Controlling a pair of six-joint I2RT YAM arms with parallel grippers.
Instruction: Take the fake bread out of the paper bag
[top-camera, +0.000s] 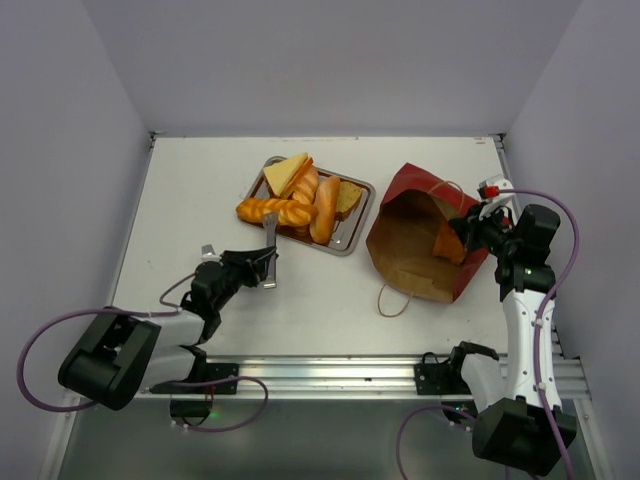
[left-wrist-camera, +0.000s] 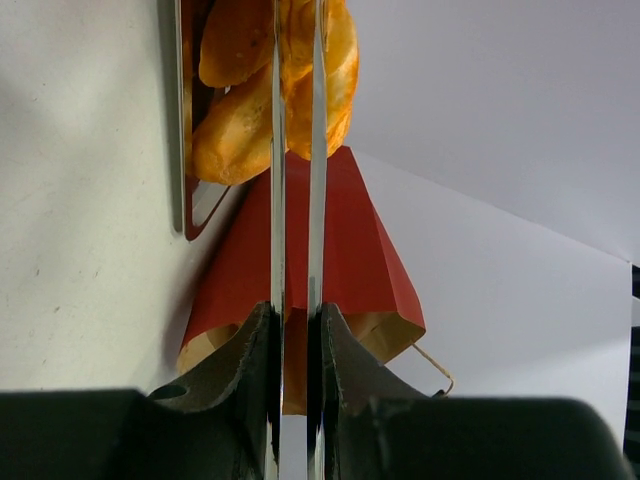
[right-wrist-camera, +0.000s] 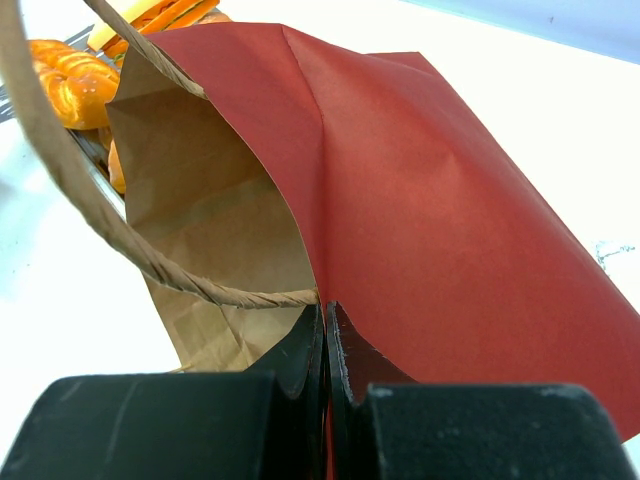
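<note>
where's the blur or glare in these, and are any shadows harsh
Top external: even, soft light, sharp all over, only faint shadows beside the paper bag, small highlights on the glossy bread. Left wrist: the tongs in the left gripper are mirror-bright steel, the black fingers slightly soft. Right wrist: the twine handle softens where it nears the lens; the table looks washed-out white.

Setting: a robotics lab test cell. Evidence:
- Flat white tabletop (top-camera: 200, 190) boxed in by plain pale-grey partition walls (top-camera: 320, 60) on its left, far and right sides.
- Bare aluminium mounting rail (top-camera: 330, 371) along its near edge, carrying two black-and-white robot arms (top-camera: 520, 320).
- Loose purple cables (top-camera: 20, 368) looping off that near edge.
- Staged props on the tabletop: glossy orange toy bread (top-camera: 290, 210) on a rectangular steel tray (top-camera: 342, 241), and a dark-red paper bag (top-camera: 405, 185).
</note>
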